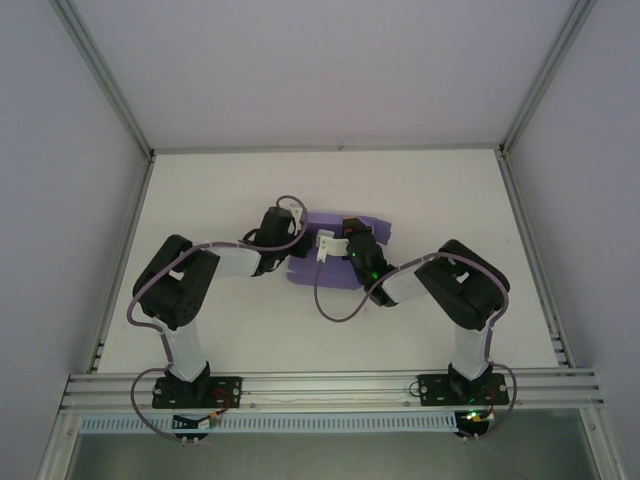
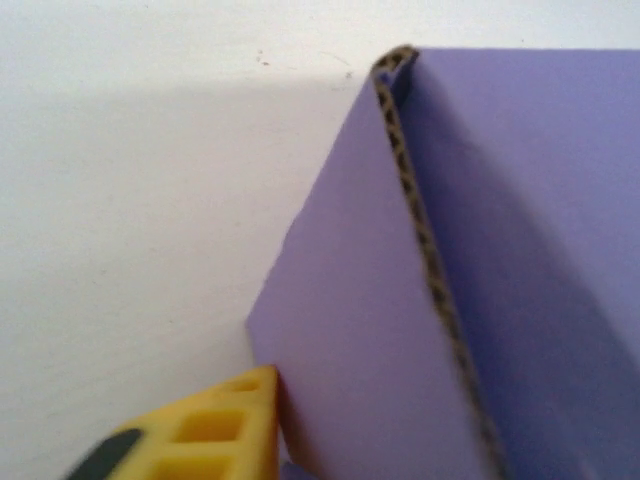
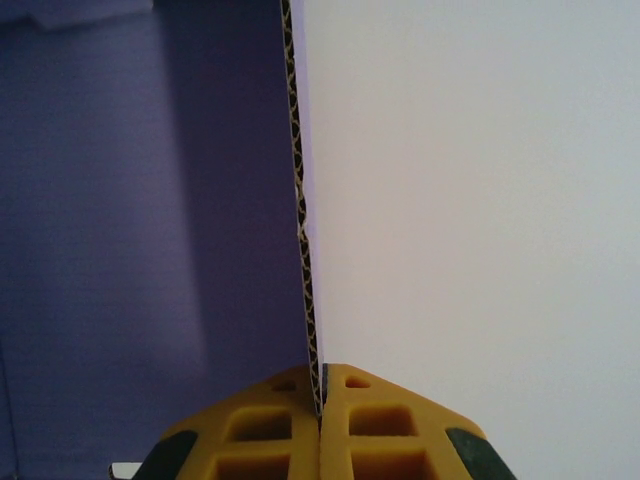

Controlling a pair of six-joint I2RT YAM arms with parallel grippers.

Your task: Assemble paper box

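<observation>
the box lies on the table at mid-width, a little toward the far side, between the two arms. it is half raised: in the left wrist view a folded corner stands up with its fluted edge showing, and one wall slopes down toward the camera.

the right gripper is closed on the bare edge of an upright wall, with the card pinched thin between the yellow tips. of the left gripper we see one yellow finger low against the outside of the sloping wall. we cannot tell whether that gripper is wide or narrow.

we judge the risks to be these:
- the right pinch sits on the very rim, so a sideways pull could slide the card out and let the wall drop.
- a hard squeeze or a twist could crush the flutes and leave a crease where none belongs.
- the left finger meets the wall near its base. if it pushes, the light box may skate across the smooth table instead of folding.
- if the arms pull in different directions, the folded corner could spring open or tear.
</observation>
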